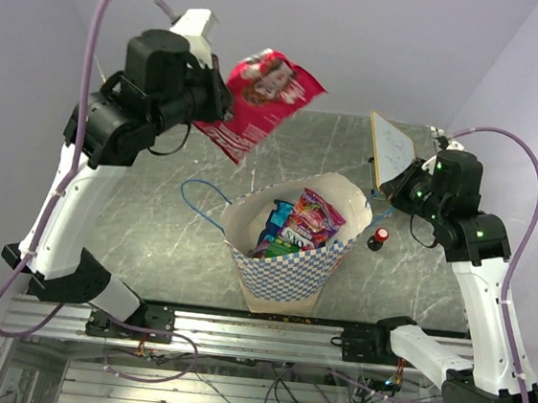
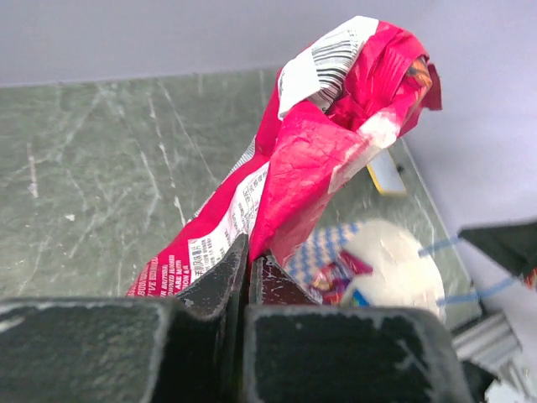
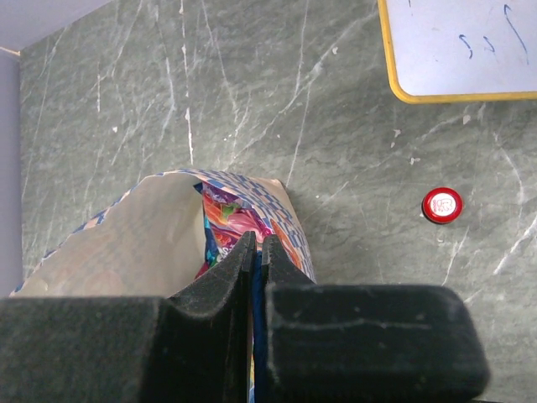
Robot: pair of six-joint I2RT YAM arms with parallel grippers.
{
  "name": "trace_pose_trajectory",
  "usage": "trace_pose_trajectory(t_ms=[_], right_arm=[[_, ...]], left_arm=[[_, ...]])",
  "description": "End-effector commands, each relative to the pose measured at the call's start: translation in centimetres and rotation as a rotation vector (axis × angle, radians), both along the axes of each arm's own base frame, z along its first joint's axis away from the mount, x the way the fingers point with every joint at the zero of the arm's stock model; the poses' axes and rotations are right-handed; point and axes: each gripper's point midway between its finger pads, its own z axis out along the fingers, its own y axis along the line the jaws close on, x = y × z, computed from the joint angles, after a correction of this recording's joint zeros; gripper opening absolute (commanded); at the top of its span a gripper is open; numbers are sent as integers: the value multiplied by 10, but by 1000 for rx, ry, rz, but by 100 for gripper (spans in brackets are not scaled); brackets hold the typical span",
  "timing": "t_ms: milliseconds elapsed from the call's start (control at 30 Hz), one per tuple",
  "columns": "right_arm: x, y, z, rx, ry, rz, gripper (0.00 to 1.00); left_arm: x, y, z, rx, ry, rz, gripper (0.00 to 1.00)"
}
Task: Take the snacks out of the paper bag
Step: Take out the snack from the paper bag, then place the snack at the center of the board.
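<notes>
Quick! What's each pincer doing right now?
Left pincer: shut on the crinkly red snack packet.
Right pincer: shut on the blue-and-white checkered paper bag's blue cord handle.

The marbled table [image 1: 152, 218] bears the paper bag [image 1: 291, 266], red-capped bottle [image 1: 379, 238] and whiteboard [image 3: 457, 46].

Bright, even light; soft shadows, sharp focus.

Overhead, two wrist close-ups; common paper bag [image 1: 291, 266]
</notes>
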Motion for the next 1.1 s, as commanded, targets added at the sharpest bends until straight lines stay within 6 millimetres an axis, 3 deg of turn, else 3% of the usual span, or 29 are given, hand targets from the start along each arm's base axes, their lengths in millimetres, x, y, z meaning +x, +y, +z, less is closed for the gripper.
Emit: trace_pose_trajectory(t_ms=[0,200,333,467,767,1067], right_arm=[[0,1,0,21,-8,-5,0],[4,0,-1,14,-11,-16,0],[7,-2,-2,3,-15,-23,0],[11,-4,-3,-18,-16,-22,0],[17,-3,-5,-81,-38,32,0],[18,-4,-9,-144,-47,83,0]], left_arm=[[22,13,43,-183,-60,32,7],[84,79,16,-257,59,204,7],[123,120,-29,-359,205,276,7],[152,143,-71,-387,299,331,7],[201,174,-180,-321,511,454,7],[244,172,-226,-353,573,464,7]])
